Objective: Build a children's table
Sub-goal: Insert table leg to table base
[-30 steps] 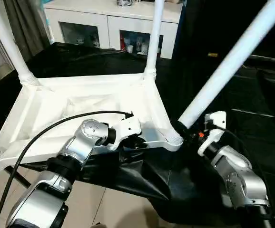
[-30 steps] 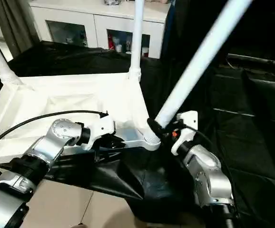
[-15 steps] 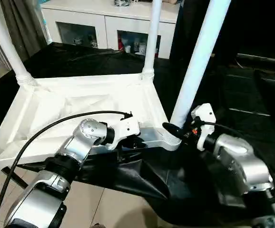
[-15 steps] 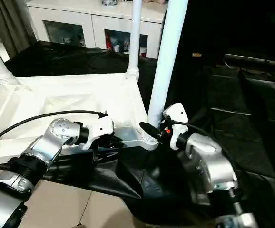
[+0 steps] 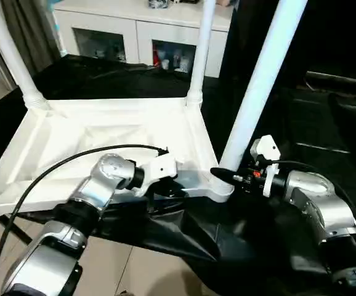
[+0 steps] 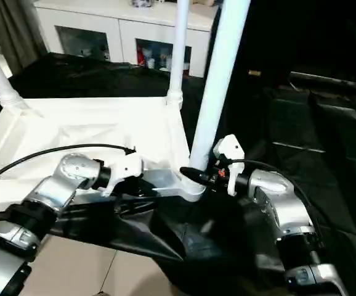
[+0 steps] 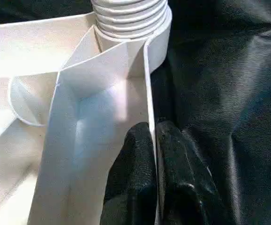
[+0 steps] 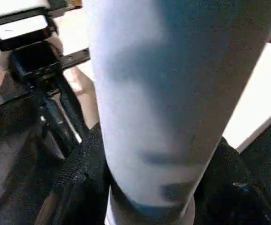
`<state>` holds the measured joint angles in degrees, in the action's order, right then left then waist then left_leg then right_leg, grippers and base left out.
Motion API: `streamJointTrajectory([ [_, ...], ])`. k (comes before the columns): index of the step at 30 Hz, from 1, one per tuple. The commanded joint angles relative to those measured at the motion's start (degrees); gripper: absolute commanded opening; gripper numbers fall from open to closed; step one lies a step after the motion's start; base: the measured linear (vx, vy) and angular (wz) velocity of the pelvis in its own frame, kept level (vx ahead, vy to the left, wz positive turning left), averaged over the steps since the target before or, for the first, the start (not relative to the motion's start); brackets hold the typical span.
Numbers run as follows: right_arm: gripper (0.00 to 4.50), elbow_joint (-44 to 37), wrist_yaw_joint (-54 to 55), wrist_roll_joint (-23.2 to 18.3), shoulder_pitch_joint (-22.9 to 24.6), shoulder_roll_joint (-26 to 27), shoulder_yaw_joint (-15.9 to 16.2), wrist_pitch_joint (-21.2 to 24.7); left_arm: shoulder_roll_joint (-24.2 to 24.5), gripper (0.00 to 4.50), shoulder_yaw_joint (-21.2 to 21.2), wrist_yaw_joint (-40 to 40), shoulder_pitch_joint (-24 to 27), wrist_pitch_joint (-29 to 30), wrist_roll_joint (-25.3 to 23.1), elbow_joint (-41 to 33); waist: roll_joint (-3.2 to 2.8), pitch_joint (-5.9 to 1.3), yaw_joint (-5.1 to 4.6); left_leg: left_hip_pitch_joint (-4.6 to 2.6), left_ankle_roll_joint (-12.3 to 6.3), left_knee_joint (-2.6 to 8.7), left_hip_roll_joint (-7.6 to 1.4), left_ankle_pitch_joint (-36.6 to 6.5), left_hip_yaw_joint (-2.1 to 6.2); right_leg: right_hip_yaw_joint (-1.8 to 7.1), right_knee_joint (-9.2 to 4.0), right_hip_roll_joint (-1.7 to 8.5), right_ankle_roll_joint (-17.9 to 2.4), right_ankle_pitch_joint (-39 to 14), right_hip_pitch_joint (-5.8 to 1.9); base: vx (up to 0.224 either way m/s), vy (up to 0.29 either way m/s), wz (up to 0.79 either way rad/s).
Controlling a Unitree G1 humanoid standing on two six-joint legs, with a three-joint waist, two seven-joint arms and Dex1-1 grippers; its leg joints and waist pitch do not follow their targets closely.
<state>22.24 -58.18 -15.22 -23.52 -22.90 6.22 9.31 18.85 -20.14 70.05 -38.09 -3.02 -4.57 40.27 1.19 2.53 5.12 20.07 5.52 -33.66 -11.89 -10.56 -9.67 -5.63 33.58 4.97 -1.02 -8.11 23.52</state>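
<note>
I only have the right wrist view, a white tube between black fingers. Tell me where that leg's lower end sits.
Observer: The leg held by the right hand meets the near right corner socket of the upturned tabletop. It leans slightly rather than standing straight like the far leg.
Operator: Report the left hand.
Observer: The left hand is shut on the tabletop's near rim, one finger on each side of the wall, close to that same corner.
Operator: Count the legs already in.
Observer: Two stand in the far corner sockets, the far one and another at far left. The near left corner is cut off at the picture's edge, so I cannot tell.
</note>
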Motion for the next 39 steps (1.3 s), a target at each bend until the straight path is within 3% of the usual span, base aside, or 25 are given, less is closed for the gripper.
streamJointTrajectory([
  [1, 1.89, 6.56, 0.71, 3.76, 2.28, -1.27, 2.24, 2.18, -0.45, 0.0, -0.02, 5.12, -1.42, -1.75, 2.89, -4.44, -0.53, -3.68, 0.12, 0.01, -2.47, 4.09, -1.17, -15.72, 0.1, 2.45, -4.14, 3.24, -10.3, -19.03, -3.39, 0.0, 0.0, 0.0],
  [6, 1.89, 8.97, -0.95, 3.82, 1.67, -1.71, 2.24, 0.76, -0.52, 0.0, 0.29, 5.43, -2.0, -1.34, 3.18, -4.12, -0.58, -3.55, 0.17, -0.09, -2.29, 4.17, -1.19, -16.66, 0.12, 2.44, -4.27, 3.26, -10.41, -20.15, -3.39, 0.0, 0.0, 0.0],
  [9, 1.89, 11.44, -1.55, 3.82, 1.29, -1.32, 1.95, -0.66, -0.08, 0.0, 0.43, 5.67, -1.8, -1.63, 3.46, -4.01, -1.14, -3.5, 0.12, -0.18, -2.04, 4.22, -1.19, -17.48, 0.17, 2.41, -4.37, 3.23, -10.51, -20.32, -3.34, 0.0, 0.0, 0.0],
  [13, 1.89, 11.73, -1.53, 3.97, 1.27, -1.33, 1.93, -0.97, 0.01, 0.0, 0.23, 5.0, -2.0, -2.18, 2.78, -3.42, -0.96, -3.47, 0.1, -0.22, -2.04, 4.26, -1.21, -17.88, 0.18, 2.39, -4.37, 3.14, -10.58, -20.37, -3.37, 0.0, 0.0, 0.0],
  [15, 1.89, 12.75, 2.37, 2.87, 0.51, 0.08, -0.64, -0.51, -1.08, 0.0, 0.72, -2.29, -3.8, -2.57, -0.16, -0.1, -0.8, -3.34, 0.07, -0.28, -2.17, 4.26, -1.15, -18.17, 0.14, 2.35, -4.47, 3.09, -10.49, -20.93, -3.23, 0.0, 0.0, 0.0],
  [18, 1.89, 15.58, 9.34, 3.69, -1.05, 1.66, -2.74, -1.75, -2.49, 0.0, 1.58, -9.69, -5.79, -1.09, -2.2, 3.35, -0.79, -3.13, -0.23, -0.91, -1.12, 4.08, -0.8, -20.3, 0.19, 2.04, -5.33, 3.15, -8.56, -27.16, -2.73, 0.0, 0.0, 0.0],
  [21, 1.89, 21.35, 24.45, 5.5, -4.15, 5.13, -5.68, -2.9, -5.69, 0.0, 3.54, -18.74, -9.03, 3.21, -2.59, 7.62, -0.73, -2.92, -0.53, -0.98, -0.76, 3.94, -0.52, -21.18, 0.24, 1.57, -6.0, 3.13, -6.42, -31.84, -2.42, 0.0, 0.0, 0.0],
  [23, 1.89, 25.49, 34.77, 5.56, -6.8, 8.19, -7.83, -2.75, -8.32, 0.0, 4.61, -25.08, -11.82, 5.93, -2.78, 11.27, -0.98, -3.11, -1.09, -0.92, -0.43, 3.96, -0.46, -21.78, 0.66, 0.81, -6.61, 3.23, -4.62, -34.25, -2.7, 0.0, 0.0, 0.0],
  [25, 1.89, 27.29, 38.35, 5.61, -7.96, 9.41, -8.35, -2.74, -9.49, 0.0, 5.1, -27.3, -12.89, 6.79, -2.61, 12.79, -1.06, -3.15, -1.5, -0.71, -0.81, 3.84, -0.27, -21.5, 0.7, 0.23, -6.83, 3.13, -4.62, -33.04, -2.78, 0.0, 0.0, 0.0],
  [27, 1.89, 32.26, 47.12, 6.65, -11.56, 12.61, -8.54, -3.06, -12.69, 0.0, 5.76, -32.8, -15.47, 9.08, -2.73, 16.38, -1.67, -3.08, -2.04, -0.77, -1.23, 3.78, -0.37, -22.66, 0.7, -0.06, -7.05, 3.22, -4.95, -32.42, -2.64, 0.0, 0.0, 0.0],
  [28, 1.89, 34.68, 51.09, 6.36, -13.37, 14.22, -9.06, -2.71, -14.04, 0.0, 5.86, -35.53, -16.61, 9.65, -3.15, 18.1, -1.98, -3.29, -2.45, -0.66, -1.04, 3.81, -0.31, -23.03, 1.1, -0.58, -6.99, 3.29, -5.09, -31.77, -3.15, 0.0, 0.0, 0.0],
  [30, 1.89, 36.07, 52.55, 5.82, -14.38, 15.15, -9.45, -2.63, -14.81, 0.0, 6.0, -36.57, -17.21, 9.98, -3.18, 18.99, -1.78, -3.19, -2.52, -0.56, -1.79, 3.82, -0.2, -22.79, 0.99, -0.63, -7.44, 3.34, -5.01, -31.08, -3.13, 0.0, 0.0, 0.0],
  [32, 1.89, 38.69, 55.01, 4.8, -16.3, 17.06, -10.21, -2.05, -16.29, 0.0, 6.22, -38.32, -18.43, 11.18, -3.09, 20.23, -1.73, -3.13, -2.46, -0.64, -2.19, 3.77, -0.14, -22.32, 0.85, -0.42, -7.27, 3.38, -5.84, -30.3, -2.9, 0.0, 0.0, 0.0],
  [39, 1.89, 43.35, 58.23, 6.72, -20.02, 19.37, -10.01, -2.58, -17.97, 0.0, 6.4, -39.86, -20.7, 11.14, -3.37, 23.76, -1.64, -3.38, -1.97, -0.2, -2.56, 4.15, -0.47, -19.8, 0.65, 0.58, -5.9, 3.5, -9.2, -23.24, -3.32, 0.0, 0.0, 0.0],
])
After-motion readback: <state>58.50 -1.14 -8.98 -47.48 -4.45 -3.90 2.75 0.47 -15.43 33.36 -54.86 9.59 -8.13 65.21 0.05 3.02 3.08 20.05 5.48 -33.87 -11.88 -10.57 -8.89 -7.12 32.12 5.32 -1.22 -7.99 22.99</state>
